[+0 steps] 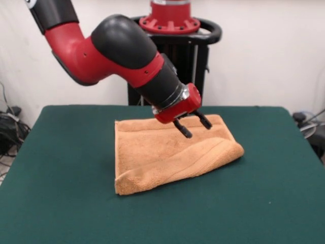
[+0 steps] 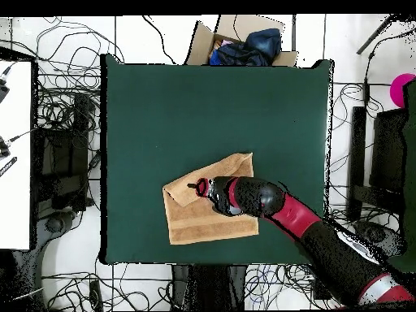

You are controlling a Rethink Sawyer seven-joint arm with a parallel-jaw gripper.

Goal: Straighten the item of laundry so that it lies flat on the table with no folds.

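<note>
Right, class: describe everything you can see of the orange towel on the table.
The towel is orange-tan terry, folded double with a rounded fold along its near edge in the front view. It lies skewed on the green table, toward the robot's side. The open tool hovers over its folded flap; contact is unclear.

Bright, even room light falls from above, and the towel [image 1: 172, 155] throws only a soft, thin shadow along its near edge onto the table [image 1: 66, 168]. There's a faint sheen on the arm's [image 1: 119, 43] black shell. Focus is mildly soft throughout.
</note>
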